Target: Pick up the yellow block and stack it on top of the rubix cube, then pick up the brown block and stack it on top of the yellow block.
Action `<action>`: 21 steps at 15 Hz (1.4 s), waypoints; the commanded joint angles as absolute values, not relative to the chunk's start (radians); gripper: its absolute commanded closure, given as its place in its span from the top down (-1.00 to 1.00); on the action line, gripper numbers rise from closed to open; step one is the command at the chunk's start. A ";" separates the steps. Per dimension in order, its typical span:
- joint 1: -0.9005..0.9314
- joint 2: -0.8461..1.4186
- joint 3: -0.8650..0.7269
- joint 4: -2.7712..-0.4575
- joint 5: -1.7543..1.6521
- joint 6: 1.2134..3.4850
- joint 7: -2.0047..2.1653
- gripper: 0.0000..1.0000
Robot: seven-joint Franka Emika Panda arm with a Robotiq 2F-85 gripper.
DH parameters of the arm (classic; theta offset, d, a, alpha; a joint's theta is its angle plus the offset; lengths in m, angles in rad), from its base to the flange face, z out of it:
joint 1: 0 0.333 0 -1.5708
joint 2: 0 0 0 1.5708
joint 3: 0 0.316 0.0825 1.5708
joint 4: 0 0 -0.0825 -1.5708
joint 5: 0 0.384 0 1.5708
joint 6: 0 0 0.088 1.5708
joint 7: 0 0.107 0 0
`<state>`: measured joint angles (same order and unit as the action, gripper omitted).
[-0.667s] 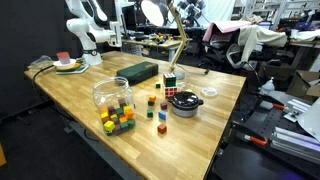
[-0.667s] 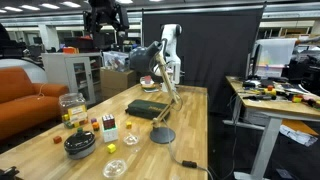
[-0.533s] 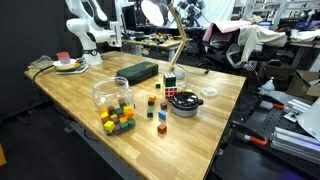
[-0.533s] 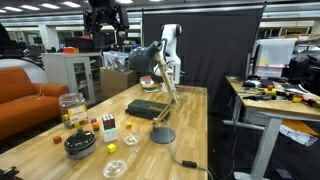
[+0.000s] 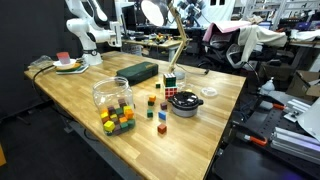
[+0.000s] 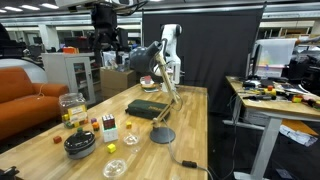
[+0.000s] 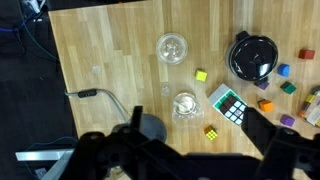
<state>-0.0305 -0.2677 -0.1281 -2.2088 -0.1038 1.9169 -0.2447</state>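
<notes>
Two rubix cubes [image 7: 228, 104], one black bowl [image 7: 252, 57]; lamp head [image 5: 153, 11] in both exterior views only; gripper [image 7: 190, 148] wide, empty.

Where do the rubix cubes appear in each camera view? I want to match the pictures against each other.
In an exterior view: the rubix cubes are mid-table, just behind and left of the black bowl.
In an exterior view: the rubix cubes are at lower left, up and to the right of the black bowl.
Wrist view: the rubix cubes are right of centre, below the black bowl.
Shared landmark: the black bowl, close to the cubes in all three.
</notes>
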 commanded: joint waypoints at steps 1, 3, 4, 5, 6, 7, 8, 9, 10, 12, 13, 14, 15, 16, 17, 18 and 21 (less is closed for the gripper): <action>-0.035 -0.225 -0.104 -2.218 -0.092 1.945 -0.206 1.00; -0.032 -0.210 -0.096 -2.216 -0.081 1.924 -0.215 1.00; -0.035 -0.210 -0.094 -2.217 -0.094 1.930 -0.216 1.00; -0.035 -0.205 -0.092 -2.217 -0.093 1.930 -0.216 1.00; -0.035 -0.204 -0.092 -2.217 -0.093 1.930 -0.216 1.00; -0.035 -0.205 -0.092 -2.217 -0.093 1.930 -0.216 1.00; -0.035 -0.205 -0.092 -2.217 -0.093 1.930 -0.216 1.00; -0.035 -0.205 -0.092 -2.217 -0.093 1.930 -0.216 1.00; -0.035 -0.205 -0.092 -2.217 -0.093 1.930 -0.216 1.00; -0.031 -0.193 -0.091 -2.232 -0.067 1.962 -0.201 1.00; -0.028 -0.186 -0.087 -2.252 -0.060 1.978 -0.190 1.00; -0.025 -0.179 -0.082 -2.277 -0.048 1.991 -0.184 1.00; -0.019 -0.170 -0.081 -2.304 -0.012 2.004 -0.193 1.00; -0.013 -0.156 -0.079 -2.328 0.024 2.015 -0.204 1.00; -0.008 -0.140 -0.076 -2.354 0.065 2.031 -0.214 1.00; -0.004 -0.121 -0.072 -2.372 0.094 2.047 -0.213 1.00; -0.001 -0.083 -0.061 -2.408 0.141 2.095 -0.208 1.00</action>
<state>0.0058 -0.0958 -0.0693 -2.3890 0.0973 2.0531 -0.1988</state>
